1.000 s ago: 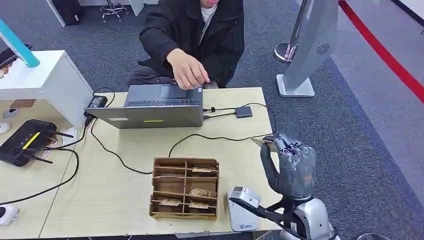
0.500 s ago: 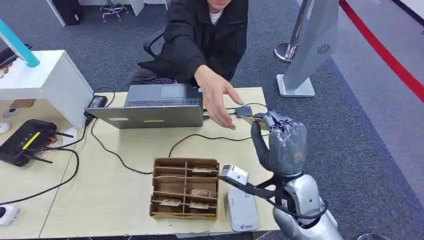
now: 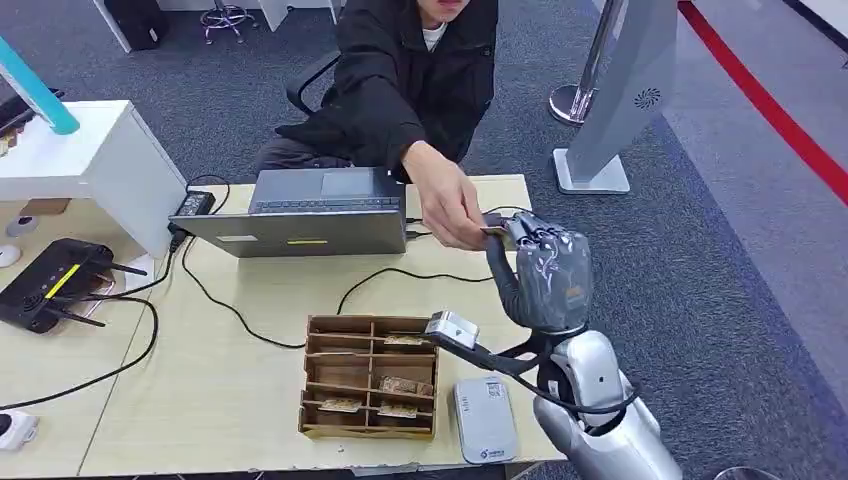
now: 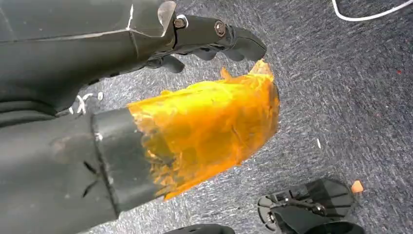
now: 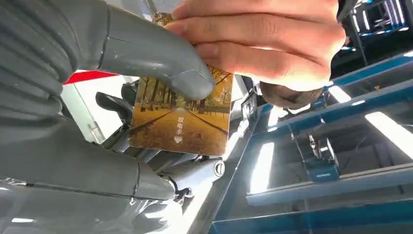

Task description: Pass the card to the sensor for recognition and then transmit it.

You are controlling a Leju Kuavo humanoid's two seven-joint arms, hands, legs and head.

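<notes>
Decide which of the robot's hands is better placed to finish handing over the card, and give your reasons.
Right. The right hand pinches the card under its thumb, and the person's hand already grips the card's other end. The left hand hangs over the floor.

Table with laptop, divided box and card reader; a person sits behind it.

On the table (image 3: 250, 400) the laptop (image 3: 300, 215) stands at the far edge, and the person (image 3: 400, 70) sits behind it. A divided box (image 3: 370, 377) lies nearer the front edge, in the middle, with small items in several compartments. The card reader (image 3: 484, 420) lies just right of the box, at the front edge. The right hand (image 3: 545, 275) is raised above the right part of the table, behind the reader, and holds the card (image 5: 180, 124). The person's hand (image 3: 450, 205) reaches over the table, right of the laptop, and touches the card too. A router (image 3: 50, 285) lies far left, on the neighbouring table.
</notes>
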